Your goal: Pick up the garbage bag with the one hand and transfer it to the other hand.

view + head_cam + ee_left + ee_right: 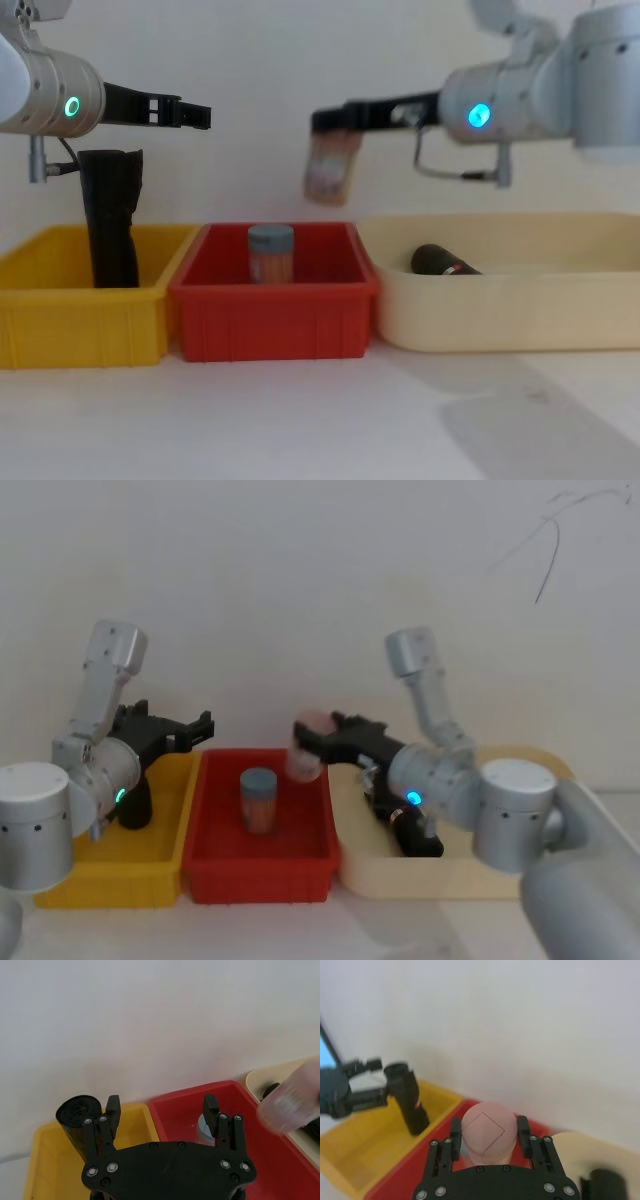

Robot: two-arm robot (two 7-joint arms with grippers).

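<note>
Garbage bag (445,262), a black roll with a red-and-white band, lies on its side in the cream tray (520,320), which stands just beside the red bin (270,320) on that bin's right. Neither tool touches it.

The right tool (328,120), on the arm with the blue ring, hangs above the red bin, over its right half and well clear of its rim. Its fingers are closed around a pinkish container (330,170), which hangs tilted below them. In the right wrist view the container's rounded pink top sits between the two fingers, one pressed to each side.

The left tool (161,1105), on the arm with the teal-green ring, is held high above the red bin's left edge, pointing toward the right tool. Its fingers stand wide apart with nothing between them.

Inside the red bin, near its middle, a small jar (270,255) with a grey-blue lid stands upright, below the held container and apart from it.

A yellow bin (80,325) stands against the red bin's left side. In it a taller black roll (112,220) stands upright, below the left arm; the right wrist view shows a small red mark on its side.

All three containers sit in a row on the pale desk (300,420).
</note>
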